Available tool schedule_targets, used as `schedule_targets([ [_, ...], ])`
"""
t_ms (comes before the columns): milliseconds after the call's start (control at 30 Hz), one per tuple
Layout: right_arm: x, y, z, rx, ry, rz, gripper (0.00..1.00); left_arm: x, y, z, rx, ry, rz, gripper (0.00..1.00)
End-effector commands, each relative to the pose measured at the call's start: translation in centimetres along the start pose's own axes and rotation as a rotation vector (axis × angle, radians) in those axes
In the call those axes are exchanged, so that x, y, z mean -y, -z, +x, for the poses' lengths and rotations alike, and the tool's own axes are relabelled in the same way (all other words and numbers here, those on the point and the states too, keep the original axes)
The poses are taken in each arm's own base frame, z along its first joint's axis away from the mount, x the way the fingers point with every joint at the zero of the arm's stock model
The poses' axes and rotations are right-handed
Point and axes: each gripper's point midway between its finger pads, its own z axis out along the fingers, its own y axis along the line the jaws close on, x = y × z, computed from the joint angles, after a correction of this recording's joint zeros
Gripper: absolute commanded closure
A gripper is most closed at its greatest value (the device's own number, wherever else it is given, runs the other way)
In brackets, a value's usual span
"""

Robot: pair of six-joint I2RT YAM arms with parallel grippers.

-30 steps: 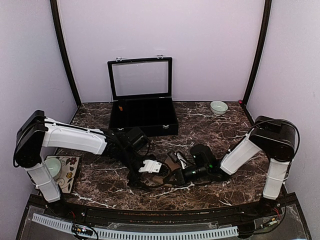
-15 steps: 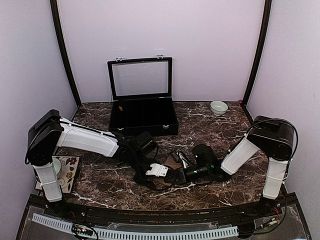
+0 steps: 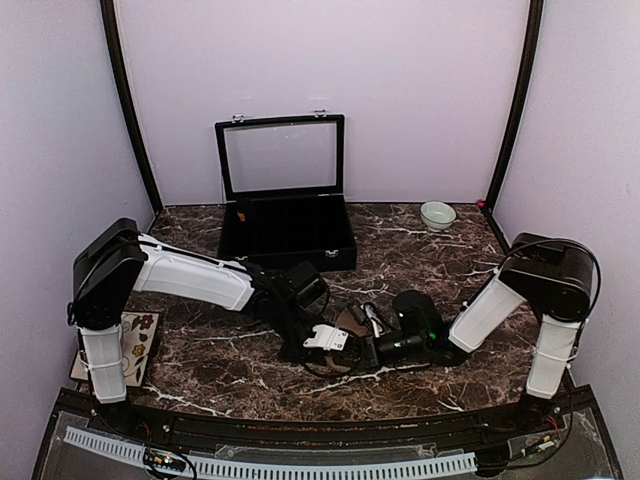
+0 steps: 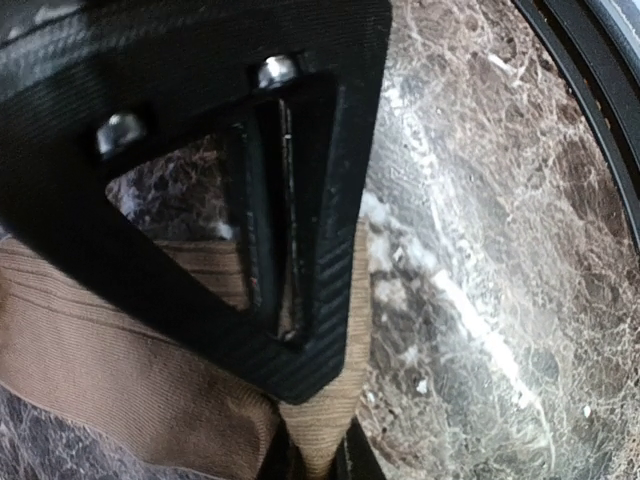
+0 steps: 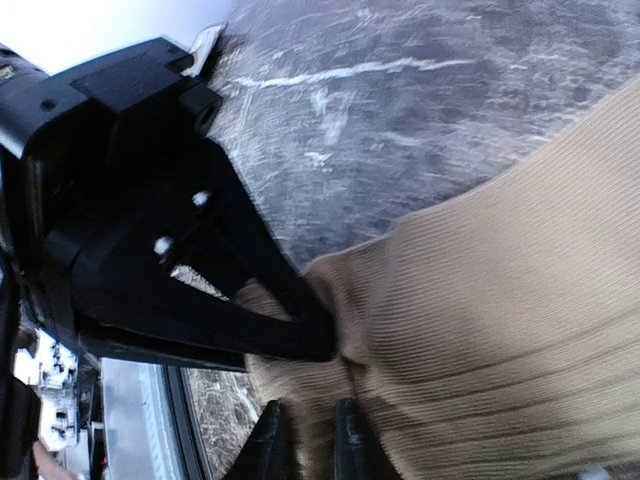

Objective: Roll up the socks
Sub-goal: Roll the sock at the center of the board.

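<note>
A tan-brown sock [image 3: 347, 322] lies bunched on the marble table [image 3: 430, 270] between my two grippers. In the left wrist view its ribbed fabric [image 4: 120, 360] runs into my left gripper [image 4: 312, 462], which is shut on a fold of it. The right gripper's black finger [image 4: 320, 330] crosses just above. In the right wrist view the same sock [image 5: 500, 300] fills the right side. My right gripper [image 5: 308, 445] has a bunch of it pinched between narrowly parted jaws, with the left gripper's finger [image 5: 200, 310] touching beside it. From above, left gripper [image 3: 340, 350] and right gripper [image 3: 360, 350] meet tip to tip.
A black case [image 3: 287, 240] with its glass lid raised stands at the back centre. A small pale bowl [image 3: 437, 214] sits at the back right. A flowered mat [image 3: 138, 338] lies at the left edge under the left arm. A rail [image 3: 270, 465] runs along the near edge.
My left arm has reached right to the sock and its gripper has closed on the tan fabric. The right gripper's jaws have eased slightly apart while staying in place.
</note>
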Motion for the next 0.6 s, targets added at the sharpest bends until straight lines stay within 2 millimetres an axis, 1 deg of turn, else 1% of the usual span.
schedule_targets([
  [0,2.9,1.4,2.5,-0.05,-0.02,0.141,0.77,2.9,-1.6,2.7,-0.082,0.089,0.15,1.0],
  [100,3.4,1.9,2.4,-0.056,0.01,0.196,0.75,3.6,-1.7,3.2,-0.102,0.122,0.202,1.0],
  [167,3.7,2.5,2.3,-0.052,0.025,0.234,0.65,4.3,-1.8,3.6,-0.111,0.139,0.238,1.0],
  [200,3.8,2.9,2.3,-0.043,0.031,0.253,0.63,4.6,-1.9,3.9,-0.118,0.151,0.256,1.0],
  [267,3.9,3.9,1.5,0.005,0.055,0.295,0.62,5.1,-1.9,4.3,-0.131,0.187,0.301,1.0],
  [300,3.8,4.5,1.0,0.036,0.07,0.311,0.59,5.4,-1.9,4.4,-0.133,0.204,0.328,1.0],
  [333,3.7,5.2,0.7,0.068,0.08,0.33,0.14,5.7,-1.9,4.5,-0.133,0.219,0.348,1.0],
  [367,2.9,6.2,-0.3,0.13,0.101,0.335,0.01,5.9,-1.8,4.6,-0.131,0.232,0.364,1.0],
  [500,2.4,9.5,-1.6,0.268,0.142,0.41,0.01,6.4,-2.0,5.4,-0.153,0.261,0.389,1.0],
  [567,1.9,11.3,-2.6,0.35,0.161,0.444,0.01,6.7,-2.1,5.8,-0.169,0.28,0.403,1.0],
])
